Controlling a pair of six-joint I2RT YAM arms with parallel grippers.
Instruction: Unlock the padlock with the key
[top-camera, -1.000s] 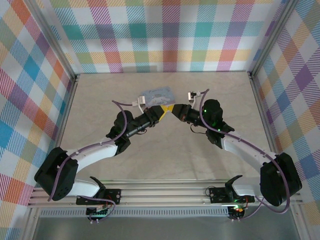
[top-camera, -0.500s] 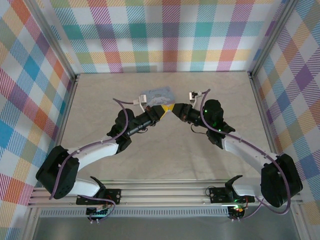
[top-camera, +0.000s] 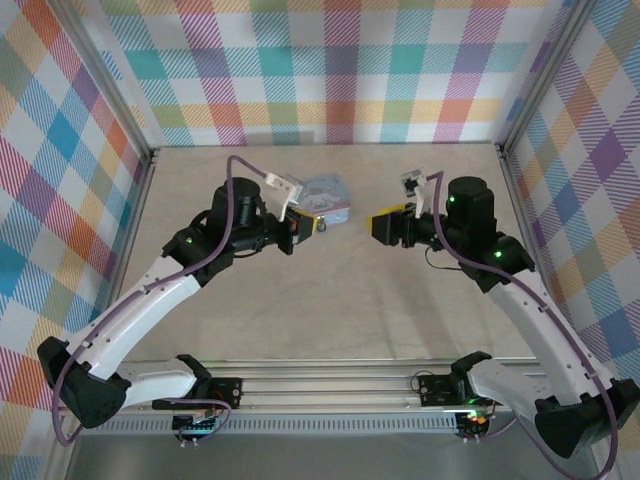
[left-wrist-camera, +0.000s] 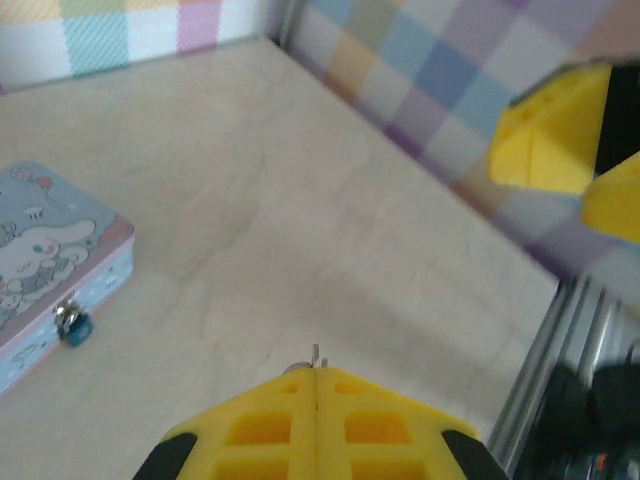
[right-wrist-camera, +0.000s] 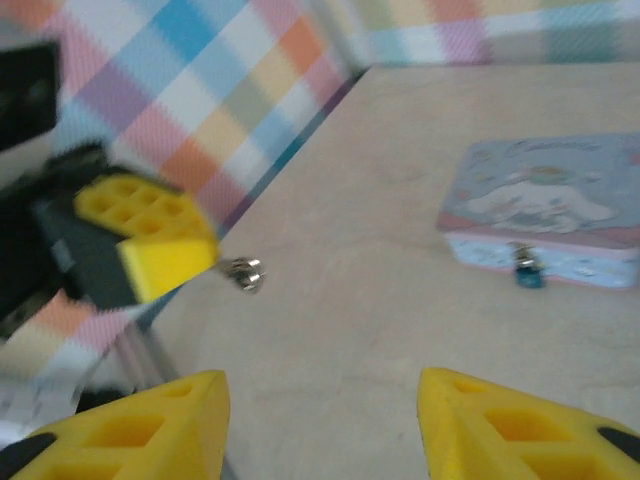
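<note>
The key (left-wrist-camera: 316, 355) is a small silvery piece poking out from between the yellow fingers of my left gripper (left-wrist-camera: 316, 372), which is shut on it. In the right wrist view the key (right-wrist-camera: 243, 272) sticks out of the left gripper's yellow tip (right-wrist-camera: 150, 240). The padlock (left-wrist-camera: 72, 325), tiny and dark teal, hangs on the front of the pastel tin (left-wrist-camera: 45, 260). It also shows in the right wrist view, padlock (right-wrist-camera: 527, 272) on tin (right-wrist-camera: 545, 205). My right gripper (right-wrist-camera: 320, 400) is open and holds nothing. From above, the left gripper (top-camera: 314, 226) and right gripper (top-camera: 376, 224) face each other with a gap between them.
The cartoon-dog tin (top-camera: 326, 196) lies at the back middle of the beige table (top-camera: 330, 310), just beyond the left gripper's tip. Plaid walls (top-camera: 330, 70) enclose the table on three sides. An aluminium rail (top-camera: 330, 385) runs along the near edge.
The two grippers were tip to tip in front of the tin. The left shut on the key, the right opened and let go, and both arms drew apart.
</note>
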